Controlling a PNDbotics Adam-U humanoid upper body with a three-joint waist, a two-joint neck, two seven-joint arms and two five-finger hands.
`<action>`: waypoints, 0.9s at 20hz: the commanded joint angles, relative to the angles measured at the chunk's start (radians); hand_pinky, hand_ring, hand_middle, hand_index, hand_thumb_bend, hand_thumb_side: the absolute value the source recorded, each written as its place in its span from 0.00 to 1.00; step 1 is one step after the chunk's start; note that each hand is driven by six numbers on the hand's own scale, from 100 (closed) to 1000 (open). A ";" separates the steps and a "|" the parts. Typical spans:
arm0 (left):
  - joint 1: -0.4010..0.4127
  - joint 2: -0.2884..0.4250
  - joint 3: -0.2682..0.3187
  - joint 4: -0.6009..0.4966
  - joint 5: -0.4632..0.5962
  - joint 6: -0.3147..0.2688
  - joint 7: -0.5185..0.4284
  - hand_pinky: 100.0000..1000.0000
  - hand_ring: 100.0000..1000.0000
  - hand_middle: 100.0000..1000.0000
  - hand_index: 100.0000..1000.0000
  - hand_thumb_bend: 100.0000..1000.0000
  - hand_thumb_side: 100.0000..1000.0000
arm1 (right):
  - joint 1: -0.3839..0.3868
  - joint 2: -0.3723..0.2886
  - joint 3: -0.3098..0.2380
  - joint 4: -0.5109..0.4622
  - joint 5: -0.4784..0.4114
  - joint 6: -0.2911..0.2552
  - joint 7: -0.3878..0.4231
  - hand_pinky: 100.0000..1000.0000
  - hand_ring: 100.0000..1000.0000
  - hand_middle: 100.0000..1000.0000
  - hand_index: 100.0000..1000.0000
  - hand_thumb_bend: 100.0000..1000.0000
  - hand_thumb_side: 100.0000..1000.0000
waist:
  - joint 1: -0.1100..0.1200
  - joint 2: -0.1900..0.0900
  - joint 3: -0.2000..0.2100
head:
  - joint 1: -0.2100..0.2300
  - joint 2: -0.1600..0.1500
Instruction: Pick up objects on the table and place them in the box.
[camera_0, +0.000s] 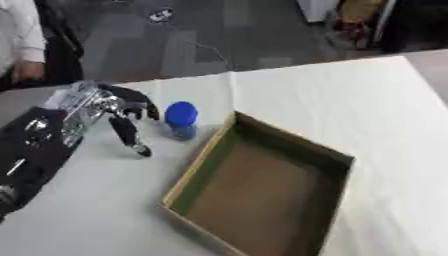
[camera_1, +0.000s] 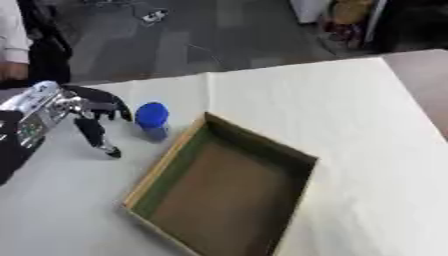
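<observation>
A small bottle with a blue cap (camera_0: 181, 119) stands upright on the white table, just left of the box's far-left corner. The cardboard box (camera_0: 213, 150) lies open and empty in the middle, turned askew. My left hand (camera_0: 118, 111) hangs just left of the bottle, a short gap away. Its thumb points down toward the table and its other fingers are loosely curved toward the bottle, holding nothing. My right hand is out of both views.
White cloth covers the table (camera_0: 350, 105), with bare room right of and behind the box. The table's far edge runs behind the bottle. A person in a white sleeve (camera_0: 22, 35) stands at the far left, off the table.
</observation>
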 joint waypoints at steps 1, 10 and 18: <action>-0.025 0.049 0.018 -0.028 -0.002 0.002 -0.032 0.69 0.80 0.96 0.99 0.65 0.31 | -0.007 -0.026 -0.008 -0.015 0.004 -0.190 0.192 0.00 0.34 0.35 0.24 0.00 0.75 | -0.001 -0.024 0.003 | 0.000 -0.005; -0.043 0.061 0.033 -0.066 0.097 0.005 0.023 0.69 0.84 0.99 1.00 0.64 0.32 | -0.007 -0.028 -0.007 -0.015 0.007 -0.189 0.194 0.00 0.34 0.35 0.24 0.00 0.75 | 0.001 -0.025 0.005 | 0.001 -0.001; -0.054 0.053 0.028 -0.073 0.179 -0.040 0.147 0.65 0.82 0.97 1.00 0.62 0.31 | -0.012 -0.025 -0.003 -0.015 0.007 -0.184 0.203 0.00 0.34 0.35 0.25 0.00 0.76 | 0.004 -0.024 -0.002 | 0.005 -0.006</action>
